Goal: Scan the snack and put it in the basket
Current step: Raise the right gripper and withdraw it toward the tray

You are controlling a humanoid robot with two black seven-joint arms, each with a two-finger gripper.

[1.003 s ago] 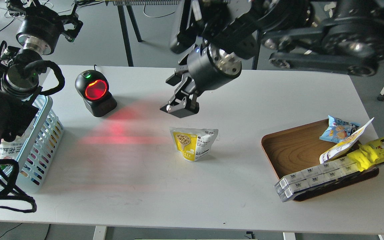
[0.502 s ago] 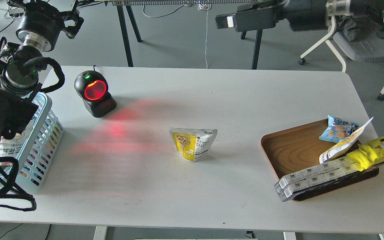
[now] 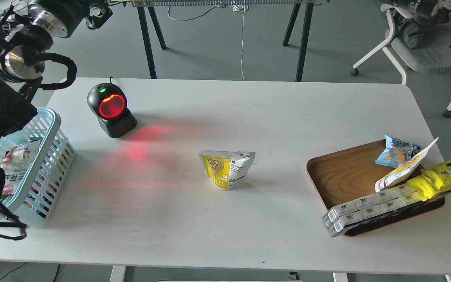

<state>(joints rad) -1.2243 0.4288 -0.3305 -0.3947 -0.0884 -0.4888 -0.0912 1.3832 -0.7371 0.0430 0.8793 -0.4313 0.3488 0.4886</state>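
Snack (image 3: pixel 228 169) standing upright and alone mid-desk, a touch toward the front edge, nothing touching it. Left gripper (image 3: pixel 96 13) is up beyond the back-left corner, dark and small, so whether it's open or closed I cannot tell; right gripper is out of frame, only cabling at the top-right. Risks from here, I'd judge: that light pouch tips or skids if a finger nudges it before closing, and a crumpled grip could hide the barcode from the scanner (image 3: pixel 111 109) glowing red near the back-left. Basket (image 3: pixel 55 129) hangs at the left edge already holding a packet. Wooden tray (image 3: pixel 339 176) with other snacks sits at the right edge. White desk (image 3: pixel 288 117), grey floor, table legs and a chair behind
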